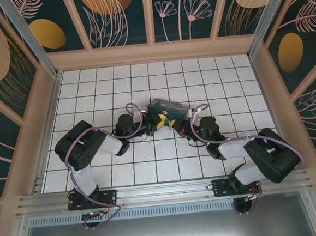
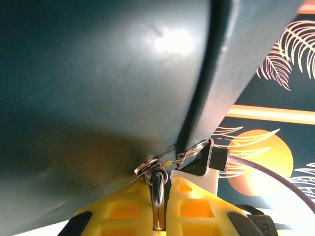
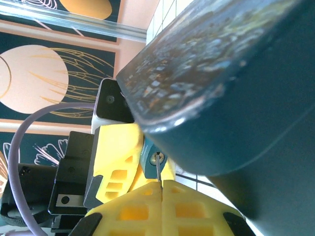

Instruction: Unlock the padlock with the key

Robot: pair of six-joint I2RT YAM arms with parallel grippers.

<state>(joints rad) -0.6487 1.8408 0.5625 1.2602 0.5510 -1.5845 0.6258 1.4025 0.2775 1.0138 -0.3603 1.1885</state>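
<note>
The padlock (image 3: 150, 158) is a small teal body with a round keyhole, hanging under the corner of the blue tin box (image 3: 236, 73). My left gripper (image 2: 160, 183) is shut on the padlock's shiny shackle (image 2: 157, 199), which hooks through the tin's hasp ring (image 2: 147, 167). The left gripper's yellow fingers (image 3: 118, 147) flank the padlock body in the right wrist view. My right gripper (image 3: 161, 184) is shut on the key (image 3: 158, 169), a thin metal sliver whose tip sits at the keyhole. In the top view both grippers (image 1: 157, 122) (image 1: 173, 123) meet nose to nose just in front of the tin.
The blue tin box (image 1: 168, 106) is held up in the air above the white tiles (image 1: 106, 89), pressed close over both grippers. Purple cables (image 1: 133, 112) loop off each wrist. Wooden walls (image 1: 153, 51) with painted panels ring the floor on three sides.
</note>
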